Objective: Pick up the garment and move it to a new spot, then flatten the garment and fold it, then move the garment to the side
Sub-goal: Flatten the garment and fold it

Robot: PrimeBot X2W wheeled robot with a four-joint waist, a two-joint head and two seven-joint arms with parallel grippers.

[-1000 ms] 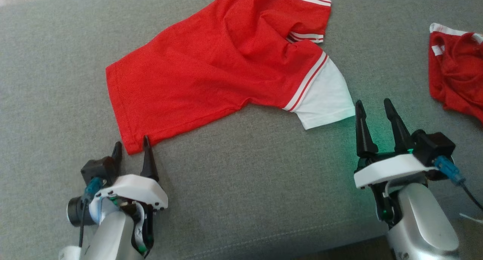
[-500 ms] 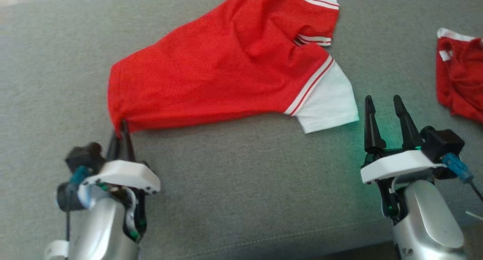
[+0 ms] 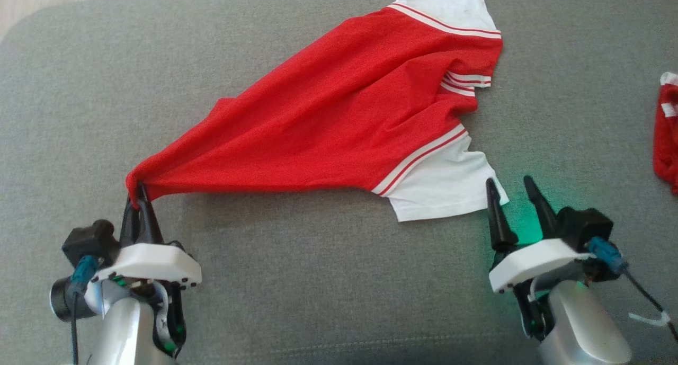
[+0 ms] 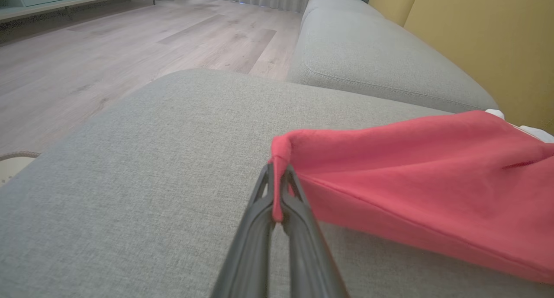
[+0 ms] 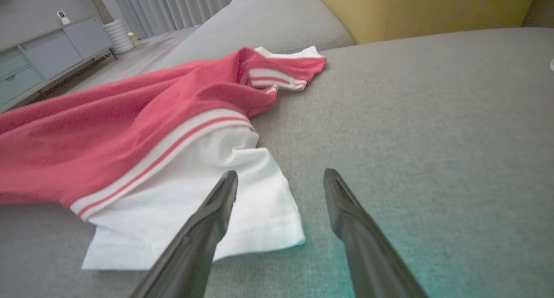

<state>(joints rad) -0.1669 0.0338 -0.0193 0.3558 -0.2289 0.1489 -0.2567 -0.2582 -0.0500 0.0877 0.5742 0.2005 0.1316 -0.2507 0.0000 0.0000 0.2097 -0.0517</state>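
Left gripper (image 3: 139, 191) clamped on red jersey (image 3: 339, 116) hem corner. Right gripper (image 3: 508, 180) jaws apart, just beside white sleeve (image 3: 445, 193). It should pinch the sleeve before lifting.

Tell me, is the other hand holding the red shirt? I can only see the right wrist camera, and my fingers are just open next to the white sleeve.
Observer: Yes. The left gripper is shut on one corner of the red shirt.
Operator: Is the shirt flat there?
Observer: No. At the pinch the cloth is bunched up, and from there it fans out wide across the sofa.
Operator: Is anything else lying around?
Observer: Yes, a second red garment lies crumpled at the right edge of the head view, apart from the shirt.
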